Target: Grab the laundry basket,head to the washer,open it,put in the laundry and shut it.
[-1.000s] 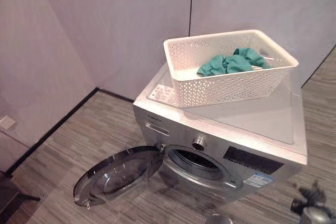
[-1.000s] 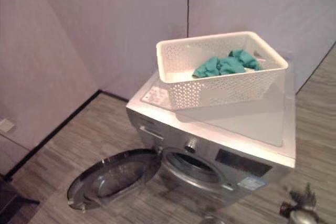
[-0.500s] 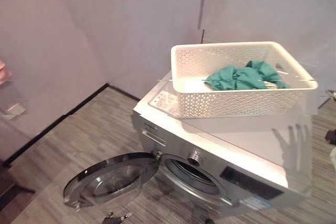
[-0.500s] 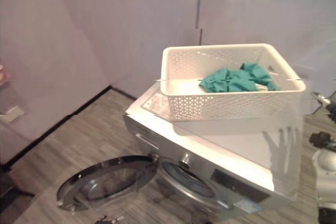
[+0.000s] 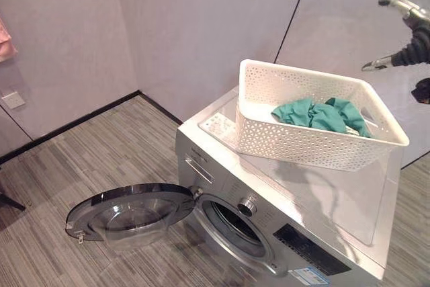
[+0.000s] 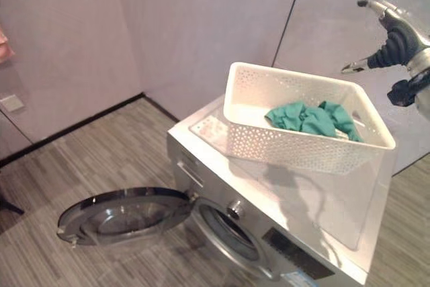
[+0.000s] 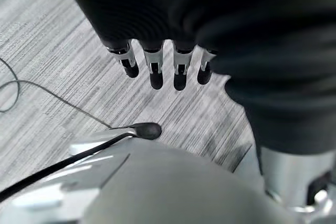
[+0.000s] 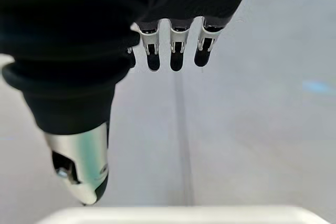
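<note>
A white perforated laundry basket (image 5: 316, 122) sits on the flat top of a silver front-loading washer (image 5: 269, 213), toward its far side. Inside the basket lies crumpled teal laundry (image 5: 316, 113), bunched toward the right half, with a bit of pale cloth under it. A small printed sheet (image 5: 218, 124) lies on the washer top just left of the basket.

The washer's round door (image 5: 127, 210) is swung fully open to the left, hanging low over the grey wood-grain floor (image 5: 87, 152), and the dark drum opening (image 5: 232, 223) is exposed. A control knob (image 5: 247, 206) sits above the opening, with a dark panel to its right.

The right robot hand (image 6: 390, 38) is raised high at the far right, above and beyond the basket's right corner and apart from it; its fingers (image 8: 176, 51) are straight and spread, the thumb standing off to the side, holding nothing. The left robot hand (image 7: 157, 61) hangs over the floor with straight, relaxed fingers, also empty.

Pale walls stand behind, with a wall socket (image 5: 10, 100) low on the left one.
</note>
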Motion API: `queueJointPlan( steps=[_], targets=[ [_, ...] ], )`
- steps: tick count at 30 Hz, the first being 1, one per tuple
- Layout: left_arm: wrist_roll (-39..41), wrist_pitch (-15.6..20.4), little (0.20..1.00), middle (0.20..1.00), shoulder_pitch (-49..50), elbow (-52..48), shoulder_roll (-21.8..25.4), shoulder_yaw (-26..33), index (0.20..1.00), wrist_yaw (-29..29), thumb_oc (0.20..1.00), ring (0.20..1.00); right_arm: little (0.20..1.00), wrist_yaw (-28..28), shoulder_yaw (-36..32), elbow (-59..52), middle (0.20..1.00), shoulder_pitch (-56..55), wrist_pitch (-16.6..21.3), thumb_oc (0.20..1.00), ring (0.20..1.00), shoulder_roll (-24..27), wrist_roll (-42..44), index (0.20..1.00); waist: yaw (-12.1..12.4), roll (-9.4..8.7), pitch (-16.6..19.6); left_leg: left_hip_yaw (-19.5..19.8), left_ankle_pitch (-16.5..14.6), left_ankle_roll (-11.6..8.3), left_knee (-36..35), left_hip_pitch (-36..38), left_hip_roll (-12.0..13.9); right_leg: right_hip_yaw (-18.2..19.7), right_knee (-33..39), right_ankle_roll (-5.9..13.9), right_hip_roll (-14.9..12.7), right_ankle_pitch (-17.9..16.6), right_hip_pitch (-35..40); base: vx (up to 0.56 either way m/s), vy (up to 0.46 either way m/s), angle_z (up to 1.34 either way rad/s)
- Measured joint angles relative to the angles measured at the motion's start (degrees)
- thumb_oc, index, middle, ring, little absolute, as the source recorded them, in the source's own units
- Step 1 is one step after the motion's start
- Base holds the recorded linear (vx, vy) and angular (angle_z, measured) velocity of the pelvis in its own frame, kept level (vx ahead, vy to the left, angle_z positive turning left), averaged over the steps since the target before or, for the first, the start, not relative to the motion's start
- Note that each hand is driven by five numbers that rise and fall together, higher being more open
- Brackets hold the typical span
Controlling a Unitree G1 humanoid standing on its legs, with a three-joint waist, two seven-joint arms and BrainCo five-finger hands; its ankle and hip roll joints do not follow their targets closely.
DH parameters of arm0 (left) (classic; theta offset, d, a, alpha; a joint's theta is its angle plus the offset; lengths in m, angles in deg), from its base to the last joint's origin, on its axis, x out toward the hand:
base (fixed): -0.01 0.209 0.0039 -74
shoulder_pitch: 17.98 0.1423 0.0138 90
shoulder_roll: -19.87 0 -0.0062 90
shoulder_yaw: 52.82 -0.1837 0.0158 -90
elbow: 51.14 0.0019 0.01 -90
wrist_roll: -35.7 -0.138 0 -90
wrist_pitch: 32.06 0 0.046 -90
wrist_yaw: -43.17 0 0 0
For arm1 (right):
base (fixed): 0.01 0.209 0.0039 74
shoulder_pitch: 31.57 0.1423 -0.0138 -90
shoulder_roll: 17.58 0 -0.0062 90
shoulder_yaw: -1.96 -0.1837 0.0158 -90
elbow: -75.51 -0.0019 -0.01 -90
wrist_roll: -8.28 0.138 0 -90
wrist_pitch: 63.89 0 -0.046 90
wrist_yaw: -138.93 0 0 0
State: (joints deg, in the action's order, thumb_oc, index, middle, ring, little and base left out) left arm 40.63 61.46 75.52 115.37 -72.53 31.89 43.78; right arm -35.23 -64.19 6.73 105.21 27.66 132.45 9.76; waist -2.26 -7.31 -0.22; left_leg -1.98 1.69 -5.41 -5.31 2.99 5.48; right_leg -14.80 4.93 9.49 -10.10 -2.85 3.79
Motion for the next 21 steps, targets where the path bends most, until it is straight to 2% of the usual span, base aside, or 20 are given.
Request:
queueJointPlan(
  steps=[1,3,7,8,11,15,21],
  targets=[
    [1.48,-0.12,1.000,1.000,0.04,0.16,0.23,-0.01,1.000,-0.73,1.000,1.000,1.000,1.88,6.76,4.68,1.000,3.70,-0.14,1.000,1.000,-0.05,-0.12,1.000,-0.05,0.22,0.18,-0.01,0.00,0.00,0.00,-0.09,0.07,0.12,0.00,-0.01,0.03,0.00,-0.23,0.01,-0.017,-0.04],
    [1.81,-0.06,1.000,1.000,0.09,0.36,-0.20,0.03,1.000,-1.33,1.000,1.000,1.000,3.62,9.09,7.55,1.000,3.94,-0.56,1.000,1.000,-0.14,-0.28,1.000,-0.03,0.52,0.35,-0.02,0.00,0.00,0.00,-0.45,0.18,0.18,0.00,-0.06,0.13,-0.04,-0.62,0.00,-0.005,-0.02],
    [1.97,-0.06,1.000,1.000,0.52,0.65,-0.76,0.02,1.000,-1.73,1.000,1.000,1.000,5.09,12.91,13.48,1.000,5.33,-0.66,1.000,1.000,-2.28,-0.58,1.000,-0.17,2.47,1.33,-0.01,0.00,-0.01,-0.02,-1.12,0.33,0.16,0.00,-0.11,0.27,-0.07,-1.29,0.00,0.000,0.00],
    [2.35,-0.02,1.000,1.000,0.81,0.62,-0.88,-0.01,1.000,-1.84,1.000,1.000,1.000,5.57,13.58,16.05,1.000,6.45,-0.50,1.000,1.000,-4.44,-0.69,1.000,-0.12,3.01,1.48,-0.07,0.08,-0.12,-0.01,-1.17,0.44,0.20,0.00,-0.17,0.39,-0.11,-1.41,-0.01,-0.012,-0.04],
    [3.69,0.07,1.000,1.000,0.66,0.81,-1.03,-0.03,1.000,-2.02,1.000,1.000,1.000,5.86,15.84,18.18,1.000,7.04,-0.68,1.000,1.000,-5.94,-0.77,1.000,0.02,3.25,1.42,0.01,0.24,-0.37,0.00,-1.68,0.77,0.18,0.01,-0.36,0.71,-0.20,-1.86,0.00,-0.006,-0.01],
    [4.18,0.09,1.000,1.000,0.64,1.05,-0.96,0.01,1.000,-2.00,1.000,1.000,1.000,5.81,17.98,24.76,1.000,11.09,-0.51,1.000,1.000,-10.46,-1.56,1.000,0.22,3.22,1.30,0.07,0.60,-0.90,0.00,-2.78,1.35,0.17,0.02,-0.82,1.35,-0.49,-3.04,0.00,0.000,0.00],
    [4.38,1.29,1.000,1.000,0.30,1.11,-0.81,0.02,1.000,-1.89,1.000,1.000,1.000,5.71,20.32,31.80,1.000,16.97,-0.57,1.000,1.000,-14.27,-2.92,1.000,1.48,3.16,0.63,0.31,1.06,-1.51,0.01,-4.12,2.18,-0.15,0.01,-1.33,2.20,-0.66,-4.08,-0.01,-0.009,0.03]
  ],
)
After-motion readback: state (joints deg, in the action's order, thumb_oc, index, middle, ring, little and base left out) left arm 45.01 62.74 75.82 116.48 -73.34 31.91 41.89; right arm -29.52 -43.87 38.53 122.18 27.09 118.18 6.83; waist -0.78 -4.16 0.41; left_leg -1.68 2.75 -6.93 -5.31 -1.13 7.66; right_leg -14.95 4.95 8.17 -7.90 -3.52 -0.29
